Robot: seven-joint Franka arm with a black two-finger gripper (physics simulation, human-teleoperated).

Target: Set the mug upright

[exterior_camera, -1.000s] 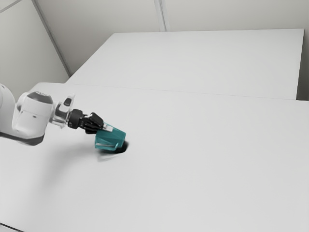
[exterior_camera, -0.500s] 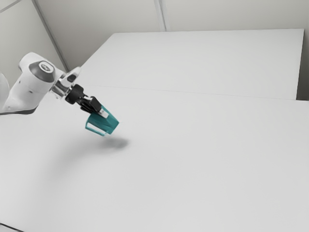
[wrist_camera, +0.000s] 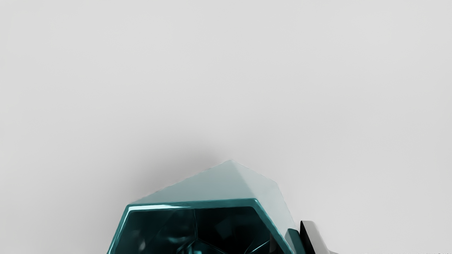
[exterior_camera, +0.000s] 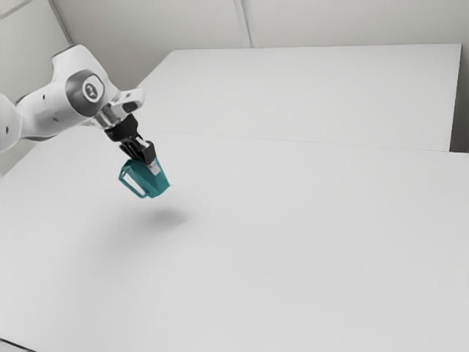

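Observation:
My gripper points steeply down in the exterior view, shut on the teal mug, which hangs tilted above the table, its handle toward the exterior view's left. In the wrist view the faceted mug shows its open mouth and dark inside facing my hand. One finger of the gripper lies against the mug's outer side there; the other finger is hidden.
The white table spreads below and around the mug, whose soft shadow falls on it. Another white surface lies at the back, in front of pale walls.
The mug was low at the table a second ago; my gripper has raised it and moved it slightly toward the exterior view's left, while the hand swung to point more steeply down, turning the mug.

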